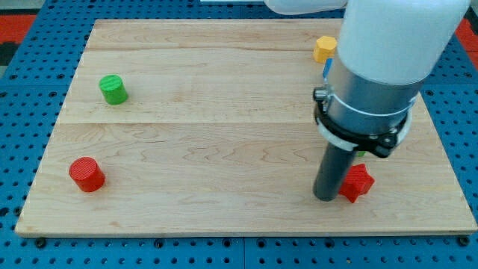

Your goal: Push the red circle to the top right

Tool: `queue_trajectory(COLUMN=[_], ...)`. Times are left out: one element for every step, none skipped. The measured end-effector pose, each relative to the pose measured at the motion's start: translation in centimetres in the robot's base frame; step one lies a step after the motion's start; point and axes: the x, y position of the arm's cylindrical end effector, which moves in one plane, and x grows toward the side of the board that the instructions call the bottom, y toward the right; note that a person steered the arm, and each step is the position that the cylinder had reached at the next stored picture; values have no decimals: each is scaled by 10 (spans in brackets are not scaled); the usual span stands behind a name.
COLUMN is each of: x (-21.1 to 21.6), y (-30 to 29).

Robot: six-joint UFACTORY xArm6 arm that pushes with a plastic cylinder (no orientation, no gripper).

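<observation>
A pale wooden board [224,149] lies on a blue pegboard bench [22,149], seen from above and slightly from the front; a bulky white and grey arm [373,75] comes down from the view's top right and ends in a straight dark rod, with no claw or jaws to open or close — only my tip [326,199], which rests on the board near its bottom right corner. The red circle [87,174], a short red cylinder, stands near the board's bottom left corner, close to the left edge; it is well apart from my tip, which sits far to the view's right of it at roughly the same height in the view, with bare wood between them. Just beside my tip, on its right and seemingly touching the rod, lies a red star-shaped block [357,183]. A green cylinder [113,90] stands toward the top left, above the red circle and apart from it. A yellow block [325,49], with angled sides like a hexagon, sits near the board's top edge toward the right, partly beside the arm's body; a small sliver of green shows under the arm's collar, too hidden to name its shape.
</observation>
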Motion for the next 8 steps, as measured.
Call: queue_trajectory(x=[14, 20, 20, -3, -37, -60, -65, -106], y=[-107, -211, -263, -298, -332, -360, -393, -355])
